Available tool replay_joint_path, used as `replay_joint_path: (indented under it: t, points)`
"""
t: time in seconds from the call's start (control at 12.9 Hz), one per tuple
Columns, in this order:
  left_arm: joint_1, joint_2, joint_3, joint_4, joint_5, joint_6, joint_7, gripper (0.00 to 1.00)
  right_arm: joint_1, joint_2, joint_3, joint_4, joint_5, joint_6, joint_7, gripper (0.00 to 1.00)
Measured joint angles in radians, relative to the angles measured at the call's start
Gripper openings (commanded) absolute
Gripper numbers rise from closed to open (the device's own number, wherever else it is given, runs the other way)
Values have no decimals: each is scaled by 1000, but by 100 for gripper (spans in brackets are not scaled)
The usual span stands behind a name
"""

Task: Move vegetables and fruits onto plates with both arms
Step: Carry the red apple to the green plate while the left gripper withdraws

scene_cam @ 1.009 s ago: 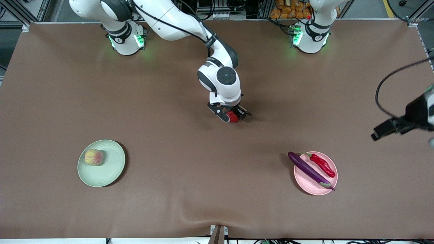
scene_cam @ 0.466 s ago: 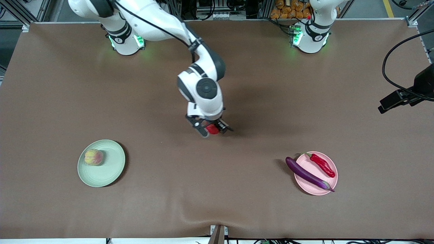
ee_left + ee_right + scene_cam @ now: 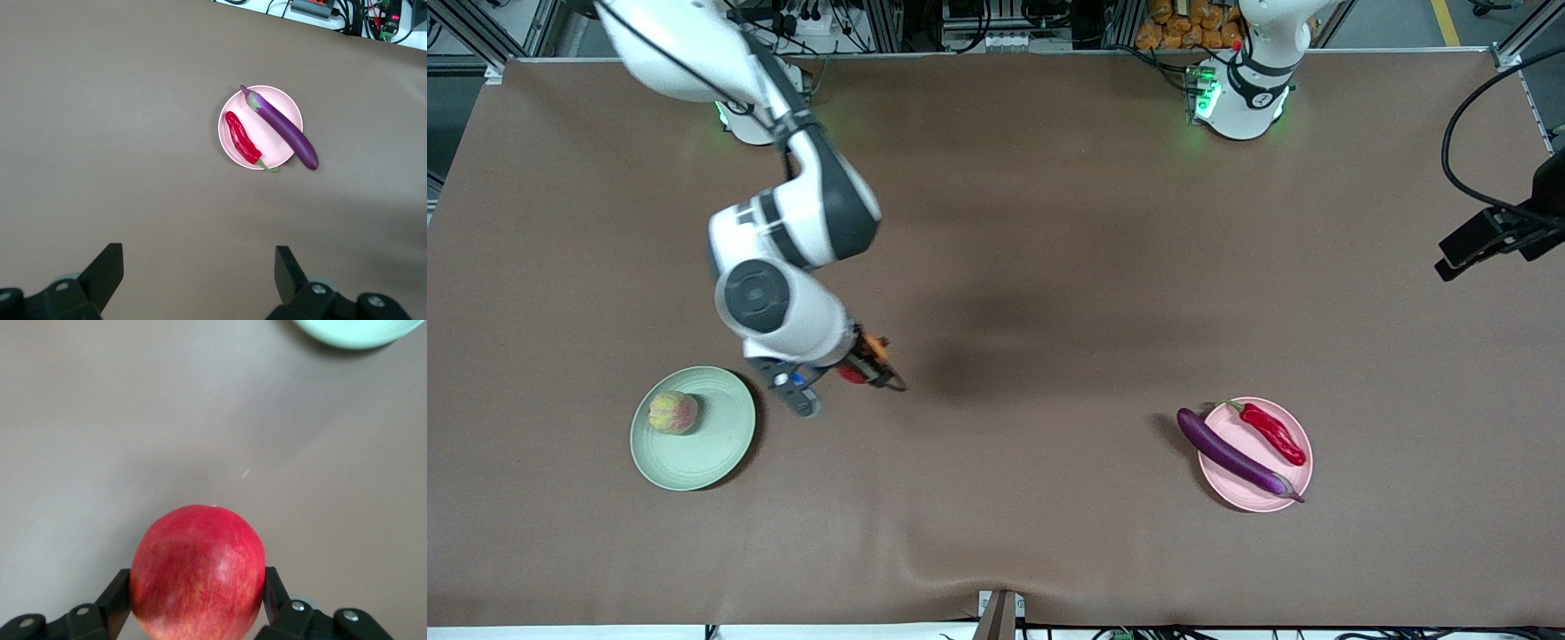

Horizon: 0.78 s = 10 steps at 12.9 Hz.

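The red fruit (image 3: 198, 572) is clamped between the two fingers of the right gripper (image 3: 838, 378), which is carried in the air over the bare brown table (image 3: 996, 222) just beside the green plate (image 3: 716, 444), the right arm being bent at the elbow with its wrist pointed downward. On that green plate the yellowish-pink fruit (image 3: 672, 412) is seen resting. The left gripper (image 3: 199, 277) is held high with its fingers spread wide and empty, over the table toward the left arm's end, well apart from the pink plate (image 3: 230, 143) on which the eggplant (image 3: 283, 128) and the chili pepper (image 3: 243, 137) are laid side by side.
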Motion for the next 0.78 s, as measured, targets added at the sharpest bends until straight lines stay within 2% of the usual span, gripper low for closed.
replay_joint_path:
  t: [0.08, 0.31, 0.47, 0.54, 0.78]
  points:
    - [-41, -17, 50, -18, -1, 0, 12, 100, -50, 0, 0, -8, 0, -14, -58, 40]
    - [-277, -69, 313, -68, -6, -3, 77, 100, -193, -1, 0, -60, 2, -26, -300, 40]
    - [-428, -102, 472, -92, -8, -25, 81, 100, -254, 0, 0, -111, 2, 16, -403, 40]
    - [-460, -119, 507, -109, -11, -26, 82, 100, -278, 1, 1, -143, 2, 64, -455, 40]
    - [-477, -141, 515, -141, -17, -28, 82, 100, -334, 14, 1, -235, 2, 255, -598, 40]
